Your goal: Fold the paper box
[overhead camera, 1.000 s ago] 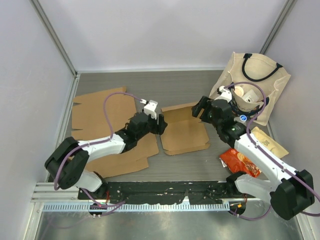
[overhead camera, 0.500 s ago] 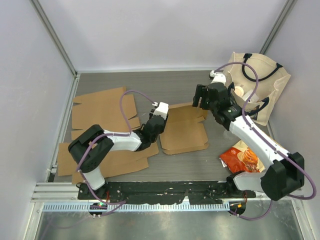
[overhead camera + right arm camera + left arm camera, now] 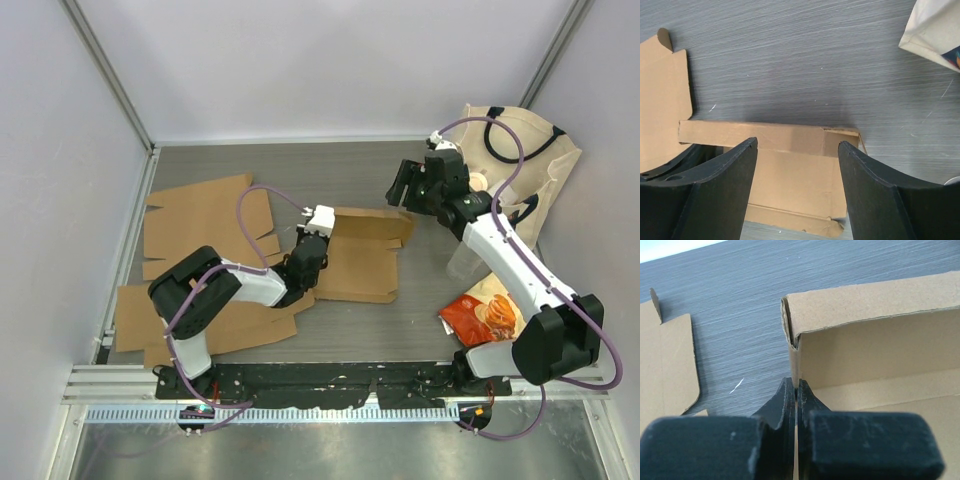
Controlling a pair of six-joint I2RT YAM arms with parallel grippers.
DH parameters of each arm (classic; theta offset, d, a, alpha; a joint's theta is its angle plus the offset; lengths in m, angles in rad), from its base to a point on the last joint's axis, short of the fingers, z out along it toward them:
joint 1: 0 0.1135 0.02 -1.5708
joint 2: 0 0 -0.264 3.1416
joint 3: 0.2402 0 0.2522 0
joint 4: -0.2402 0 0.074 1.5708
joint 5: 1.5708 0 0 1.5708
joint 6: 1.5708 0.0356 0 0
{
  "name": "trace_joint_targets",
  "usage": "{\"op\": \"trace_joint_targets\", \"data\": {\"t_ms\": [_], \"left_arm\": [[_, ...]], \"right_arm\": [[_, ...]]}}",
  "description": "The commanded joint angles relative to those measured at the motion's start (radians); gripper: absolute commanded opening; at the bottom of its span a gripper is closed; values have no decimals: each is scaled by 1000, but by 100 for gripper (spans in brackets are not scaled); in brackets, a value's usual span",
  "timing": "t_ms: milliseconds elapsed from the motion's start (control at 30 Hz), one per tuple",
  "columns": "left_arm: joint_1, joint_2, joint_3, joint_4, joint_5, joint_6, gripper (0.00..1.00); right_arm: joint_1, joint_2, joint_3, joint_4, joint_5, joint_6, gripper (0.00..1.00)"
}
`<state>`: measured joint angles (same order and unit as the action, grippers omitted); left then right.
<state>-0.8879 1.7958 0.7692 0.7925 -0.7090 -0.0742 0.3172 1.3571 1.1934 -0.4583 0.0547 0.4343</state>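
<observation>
One paper box [image 3: 360, 262] mid-table, left wall pinched by left gripper [image 3: 796, 395]. Above far wall, right gripper [image 3: 797, 145] spread wide, holding nothing. Leftward, at least two flat cardboard sheets [image 3: 195, 220]; rightward, one tote bag [image 3: 545, 135].

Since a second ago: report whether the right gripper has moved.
Yes. The right gripper has moved toward the back wall, up alongside the tote bag's left edge.

The left pincer [image 3: 796, 390], open a second ago, has clamped onto the left wall of the brown cardboard box [image 3: 362, 268]. The box has stayed about mid-table, and its far wall now stands up. The right pincer [image 3: 405, 186] has drawn back beyond the far right corner.
</observation>
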Motion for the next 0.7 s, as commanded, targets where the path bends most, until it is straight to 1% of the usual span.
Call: {"op": "trace_joint_targets", "data": {"t_ms": [0,67,133,200,367,467,500,567,600,633,667], "left_arm": [[0,-29,-28,145,-53,11,0],[-2,-26,-31,152,-61,2,0],[-2,-27,-44,175,-75,-15,0],[-2,-32,-54,194,-73,-25,0],[0,-49,-68,202,-63,-36,0],[-2,-52,-70,202,-66,-35,0],[-2,-53,-70,198,-69,-38,0],[0,-64,-70,191,-70,-48,0],[-2,-67,-71,191,-69,-61,0],[0,-70,-73,191,-67,-68,0],[-2,-79,-73,189,-64,-71,0]], "right_arm": [[-12,-21,32,-72,-26,112,70],[-15,-33,5,-71,-41,126,69],[-17,-33,-34,-31,-91,132,69],[-20,-20,-43,-23,-104,133,68],[-24,-13,-89,70,-134,162,67],[-32,4,-101,93,-197,193,63],[-33,5,-106,101,-214,226,61],[-32,-4,-147,168,-260,270,60],[-39,-9,-165,199,-271,324,58],[-46,-12,-199,260,-282,351,56],[-55,-12,-212,286,-311,381,54]]}}
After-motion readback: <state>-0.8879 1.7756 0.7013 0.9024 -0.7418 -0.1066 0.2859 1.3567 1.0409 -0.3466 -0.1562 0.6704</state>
